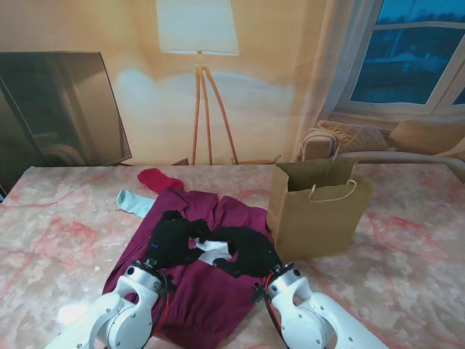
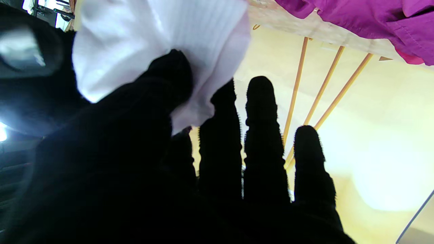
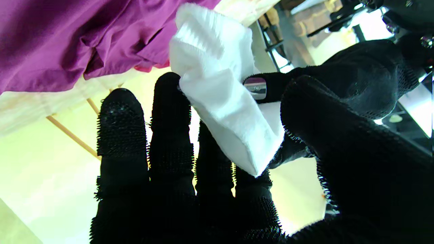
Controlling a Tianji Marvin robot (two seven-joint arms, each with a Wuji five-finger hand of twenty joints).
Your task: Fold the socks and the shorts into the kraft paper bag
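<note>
White glossy arms; left robot hand (image 1: 173,240), right robot hand (image 1: 251,252) in black nubbed gloves.

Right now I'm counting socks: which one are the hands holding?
The white sock, pinched between left hand and right hand. The red sock and light blue sock lie untouched farther away.

The white sock (image 3: 223,101) is soft ribbed knit cloth, the shorts (image 1: 211,291) matt magenta woven fabric, the bag (image 1: 316,211) matt brown kraft paper, the table (image 1: 58,225) smooth pink marbled, and the right hand (image 3: 237,162) wears bristly black textile.
</note>
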